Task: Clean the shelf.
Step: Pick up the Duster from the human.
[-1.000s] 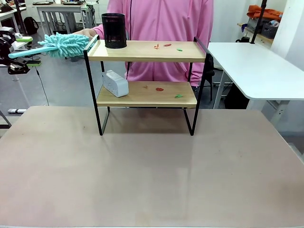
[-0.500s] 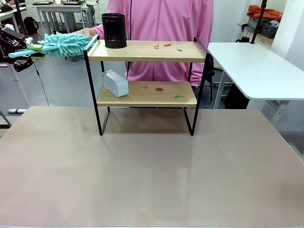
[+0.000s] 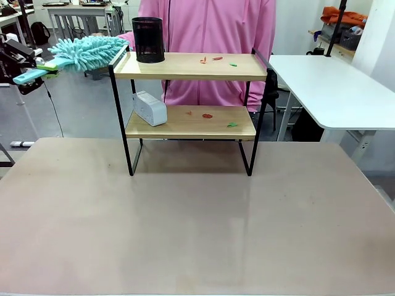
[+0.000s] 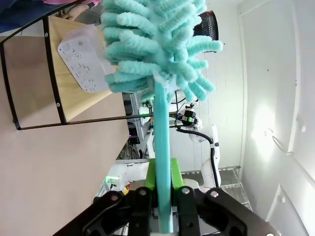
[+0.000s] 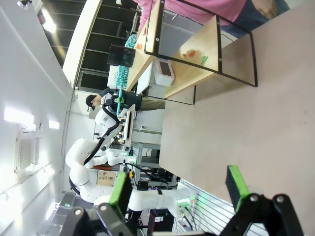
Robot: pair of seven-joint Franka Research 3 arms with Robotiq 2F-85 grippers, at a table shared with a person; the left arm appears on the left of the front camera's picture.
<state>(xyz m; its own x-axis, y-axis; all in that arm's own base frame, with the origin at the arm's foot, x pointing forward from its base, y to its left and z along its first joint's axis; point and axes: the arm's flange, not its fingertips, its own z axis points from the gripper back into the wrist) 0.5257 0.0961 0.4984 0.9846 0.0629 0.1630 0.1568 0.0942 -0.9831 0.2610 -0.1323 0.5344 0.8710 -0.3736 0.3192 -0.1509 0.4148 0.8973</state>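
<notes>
**Duster poised at the shelf's left end, sweep not yet begun**

The table (image 3: 197, 222) is bare on the robot's side, giving open room in front. The shelf (image 3: 190, 122) stands at the table's far middle, right in front of a person in pink (image 3: 210, 24).

The step in hand looks like taking the duster from the person. The teal microfibre duster (image 3: 86, 52) is level with the top board, its head at the left end rail. Whether it touches the rail cannot be told. The left gripper (image 4: 163, 174) is well out to the left, and its fingers (image 4: 150, 173) are clenched on the duster's handle. The right gripper (image 5: 178, 189) hangs over the near table with its fingers released and nothing between them.

The next move likely calls for drawing the duster back to the left, away from the person and the shelf. The black mesh pen cup (image 3: 148, 39) blocks the top board's left end, so the path is tight. The lower board has low headroom, and a white boxy device (image 3: 150, 108) sits at its left. Red and green scraps (image 3: 213, 59) lie right of the cup, with more (image 3: 208, 115) on the board below.
</notes>
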